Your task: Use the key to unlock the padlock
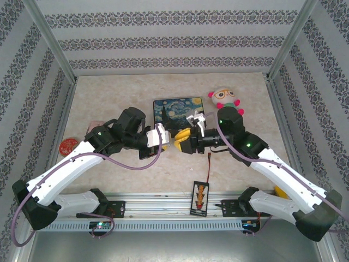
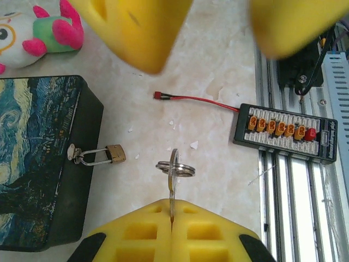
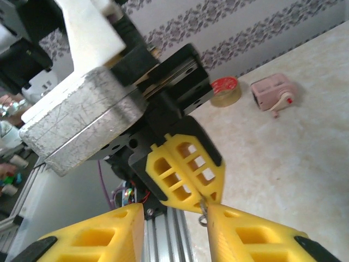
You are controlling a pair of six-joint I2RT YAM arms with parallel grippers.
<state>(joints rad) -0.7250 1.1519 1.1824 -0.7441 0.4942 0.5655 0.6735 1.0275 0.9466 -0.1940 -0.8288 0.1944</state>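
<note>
The small brass padlock (image 2: 115,153) lies on the table, its thin silvery shackle hooked through the latch of the painted box (image 2: 38,164). My left gripper (image 2: 172,218) is shut on the key (image 2: 173,177), which juts out from the yellow fingertips with its split ring (image 2: 175,167) at the far end, a short way right of the padlock. My right gripper (image 3: 173,213) faces the left one and is open. Its fingers (image 2: 131,27) are still short of the key (image 3: 203,210). In the top view both grippers (image 1: 182,141) meet just in front of the box (image 1: 177,109).
A black connector board (image 2: 286,131) with a red lead lies near the aluminium rail (image 2: 305,191) at the table's near edge. A plush toy (image 1: 225,99) sits right of the box. A red tape roll (image 3: 225,90) and a pink object (image 3: 272,94) lie at the left.
</note>
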